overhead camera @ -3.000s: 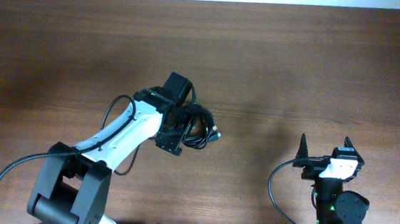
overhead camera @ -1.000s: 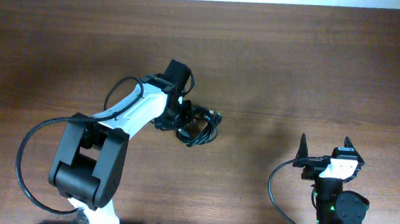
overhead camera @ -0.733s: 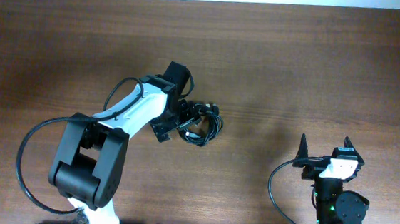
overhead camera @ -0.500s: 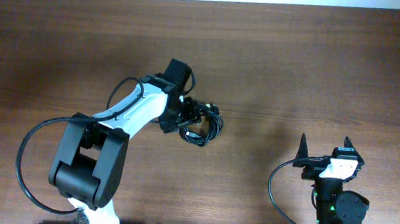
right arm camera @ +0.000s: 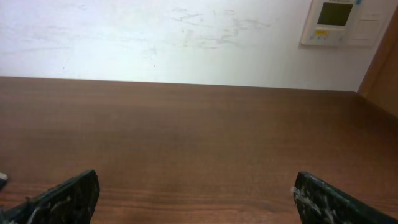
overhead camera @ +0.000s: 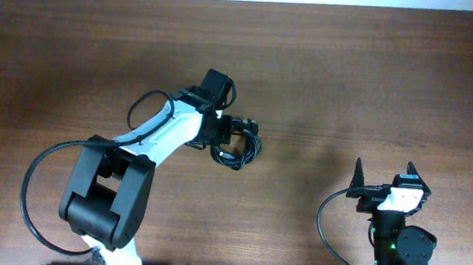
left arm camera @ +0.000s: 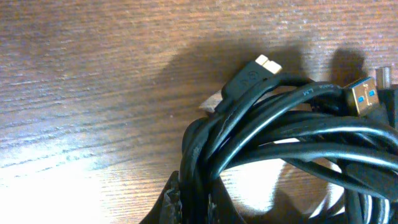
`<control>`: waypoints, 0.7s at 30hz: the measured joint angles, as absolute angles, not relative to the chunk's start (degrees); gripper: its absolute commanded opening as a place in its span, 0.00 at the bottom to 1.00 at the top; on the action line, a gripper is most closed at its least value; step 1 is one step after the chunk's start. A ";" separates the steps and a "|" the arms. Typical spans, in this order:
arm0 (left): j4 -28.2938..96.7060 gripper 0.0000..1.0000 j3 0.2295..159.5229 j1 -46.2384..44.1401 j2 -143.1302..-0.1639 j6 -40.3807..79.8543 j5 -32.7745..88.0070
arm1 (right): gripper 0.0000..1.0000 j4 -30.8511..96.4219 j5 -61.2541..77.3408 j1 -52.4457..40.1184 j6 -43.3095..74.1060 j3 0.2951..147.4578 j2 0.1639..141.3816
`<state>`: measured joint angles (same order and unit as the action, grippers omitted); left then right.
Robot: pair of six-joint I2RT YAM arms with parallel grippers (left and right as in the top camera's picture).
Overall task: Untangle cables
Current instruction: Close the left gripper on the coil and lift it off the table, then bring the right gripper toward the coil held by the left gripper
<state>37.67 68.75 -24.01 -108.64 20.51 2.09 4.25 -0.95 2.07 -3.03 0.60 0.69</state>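
Since a second ago our left gripper (overhead camera: 223, 131) — clamped on the cable bundle (overhead camera: 238, 144) mid-table — has closed on it; pulling alone may tighten the knot, as our right gripper (overhead camera: 384, 171) waits near right, fingers apart.

Overhead: bare wood table (overhead camera: 376, 76) lies open from 12 to 3 o'clock of my left gripper (overhead camera: 221, 137), w/ room to pass. Only obstacle there is the black cable bundle (overhead camera: 237, 146), touching my left fingertips at 3 o'clock. My left arm (overhead camera: 147, 142) blocks 7–8 o'clock. My right gripper (overhead camera: 382, 180) sits well apart, approx 4 o'clock of the bundle, jaws spread. Btwn its fingers (right arm camera: 68, 196), free tabletop runs to 12 o'clock, up to a white wall (right arm camera: 155, 37).
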 measured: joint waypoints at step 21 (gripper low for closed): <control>54.68 0.00 76.44 -24.05 -81.28 32.93 1.43 | 0.99 3.84 3.49 2.07 5.98 0.60 0.69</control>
<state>54.68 76.44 -24.05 -81.28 32.93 1.43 3.84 3.49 2.07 5.98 0.60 0.69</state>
